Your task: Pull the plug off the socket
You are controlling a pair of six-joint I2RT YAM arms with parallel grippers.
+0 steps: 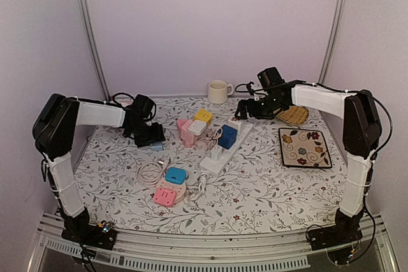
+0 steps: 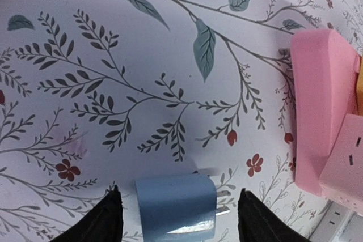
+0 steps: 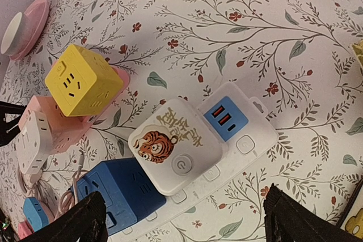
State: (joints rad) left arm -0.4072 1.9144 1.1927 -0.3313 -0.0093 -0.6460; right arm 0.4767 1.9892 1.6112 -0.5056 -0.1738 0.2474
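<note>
Adapters, one pink and one blue, are sitting nearest beside one coiled cable. Farther in, the left pincer is hanging low, fingers parted and gripping nothing, the pale blue plug lying loose on the worktop between them, near the pink socket block. The right pincer is hovering wide open and empty over the one white power strip; one mug is standing beyond.

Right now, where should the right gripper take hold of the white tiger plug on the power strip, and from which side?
Probably from above, pinching the white tiger plug across the width of the power strip. It is a squarish raised block; those two walls look free, while the blue cube crowds another.
</note>
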